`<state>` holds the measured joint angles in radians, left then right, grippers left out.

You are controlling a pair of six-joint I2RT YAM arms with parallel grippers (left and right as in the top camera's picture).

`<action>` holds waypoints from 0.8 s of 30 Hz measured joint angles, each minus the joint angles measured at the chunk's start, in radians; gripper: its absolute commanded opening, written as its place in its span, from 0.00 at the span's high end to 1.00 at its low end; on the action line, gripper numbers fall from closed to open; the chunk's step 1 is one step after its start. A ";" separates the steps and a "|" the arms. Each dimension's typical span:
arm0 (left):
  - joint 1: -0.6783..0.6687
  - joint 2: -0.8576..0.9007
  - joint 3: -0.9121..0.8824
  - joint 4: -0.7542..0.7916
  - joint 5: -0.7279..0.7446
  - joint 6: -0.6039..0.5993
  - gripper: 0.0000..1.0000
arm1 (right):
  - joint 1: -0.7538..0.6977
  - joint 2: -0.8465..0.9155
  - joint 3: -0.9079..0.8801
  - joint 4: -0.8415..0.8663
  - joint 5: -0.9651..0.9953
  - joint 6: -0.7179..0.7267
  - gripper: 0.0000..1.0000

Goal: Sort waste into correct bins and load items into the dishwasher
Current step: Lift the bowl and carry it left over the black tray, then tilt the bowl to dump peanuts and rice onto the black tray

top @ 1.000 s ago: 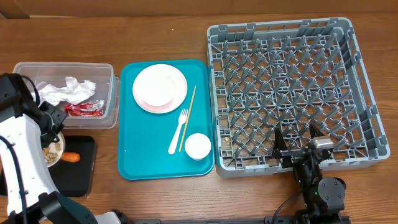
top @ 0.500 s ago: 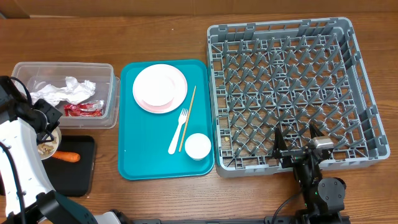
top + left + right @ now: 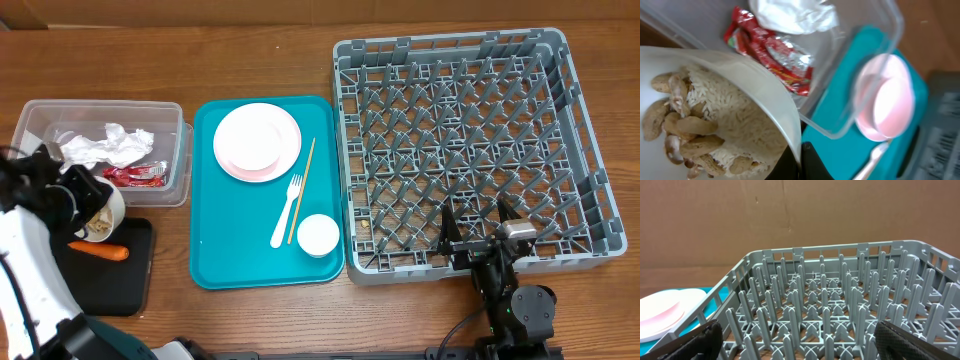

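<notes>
My left gripper (image 3: 82, 204) is shut on the rim of a white bowl (image 3: 104, 211), which it holds tilted over the black tray (image 3: 125, 285), by the near corner of the clear tub (image 3: 180, 120). In the left wrist view the gripper (image 3: 800, 156) pinches the bowl's rim (image 3: 771, 90), and rice with beige scraps (image 3: 695, 132) fills the bowl. An orange carrot (image 3: 100, 251) lies on the black tray. White napkins (image 3: 105, 146) and a red wrapper (image 3: 135, 175) lie in the tub. My right gripper (image 3: 480, 222) stands open over the front edge of the grey rack (image 3: 470, 130), nothing between its fingers (image 3: 700, 339).
The teal tray (image 3: 225, 255) carries a pink plate (image 3: 257, 142), a white fork (image 3: 287, 212), a chopstick (image 3: 302, 188) and a small white cup (image 3: 318, 235). The rack's upright pegs (image 3: 840, 305) fill the right wrist view.
My left gripper has carried the bowl up and to the right, toward the tub's corner, and tipped it further onto its side. The right arm has not moved.
</notes>
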<state>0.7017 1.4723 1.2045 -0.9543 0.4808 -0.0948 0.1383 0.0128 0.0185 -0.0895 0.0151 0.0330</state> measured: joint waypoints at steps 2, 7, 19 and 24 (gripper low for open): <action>0.046 -0.018 0.000 -0.016 0.079 0.029 0.96 | 0.000 0.000 0.000 0.000 0.000 0.000 0.00; 0.142 -0.027 -0.004 -0.051 0.222 0.089 0.96 | 0.000 0.000 0.000 0.000 0.001 0.000 0.00; 0.361 -0.027 -0.182 0.007 0.500 0.196 0.96 | 0.000 0.000 0.000 0.001 0.000 0.000 0.00; 0.398 -0.027 -0.219 0.019 0.566 0.205 0.96 | 0.000 0.000 0.000 0.000 0.000 0.000 0.00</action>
<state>1.0996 1.4452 0.9859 -0.9356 1.0473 0.1104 0.1383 0.0128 0.0185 -0.0895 0.0151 0.0326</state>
